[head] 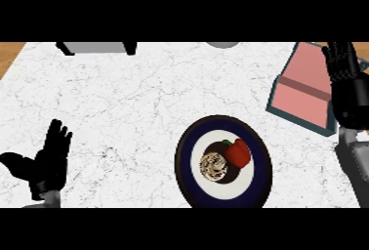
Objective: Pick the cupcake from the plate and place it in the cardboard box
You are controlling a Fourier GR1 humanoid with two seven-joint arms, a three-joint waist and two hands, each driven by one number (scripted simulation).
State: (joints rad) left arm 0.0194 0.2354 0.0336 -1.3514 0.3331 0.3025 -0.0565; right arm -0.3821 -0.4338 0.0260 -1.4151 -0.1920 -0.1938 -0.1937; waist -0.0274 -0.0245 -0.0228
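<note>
The cupcake point(215, 166), dark-cased with pale speckled frosting, sits near the middle of a white plate point(223, 193) with a dark blue rim, low and right of centre. A red pepper-like item point(239, 152) lies against it on the plate. The box point(306, 88), pinkish inside with teal edges, stands tilted at the upper right. My right hand point(344, 73) hangs at the right edge beside the box, fingers straight, holding nothing. My left hand point(48, 158) rests open at the lower left, fingers up, far from the plate.
White marbled counter point(130, 97) fills the view, with wooden floor showing at the top corners. A grey object on black legs point(97, 47) sits at the back left, and a grey round thing point(222, 44) peeks in at the top centre.
</note>
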